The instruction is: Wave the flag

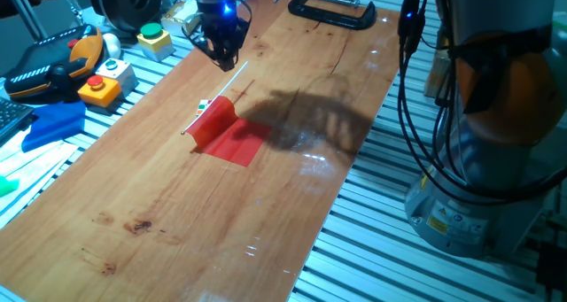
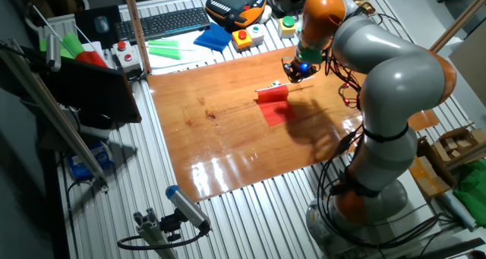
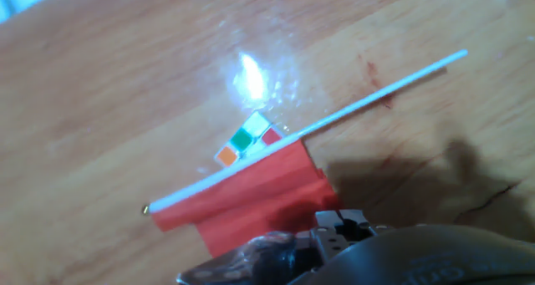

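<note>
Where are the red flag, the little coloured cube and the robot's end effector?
flag (image 1: 232, 134): one fixed view, on its red cloth.
coloured cube (image 3: 247, 139): hand view, on its green square.
end effector (image 1: 226, 56): one fixed view, between the fingertips above the stick.

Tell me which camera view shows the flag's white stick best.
The hand view: the stick runs nearly full length along the red cloth. One fixed view shows a thin line; in the other it is barely visible.

The cube sits half behind the flag, whose cloth the gripper partly covers; the gripper's own fingers are blurred, jaw state unclear
</note>
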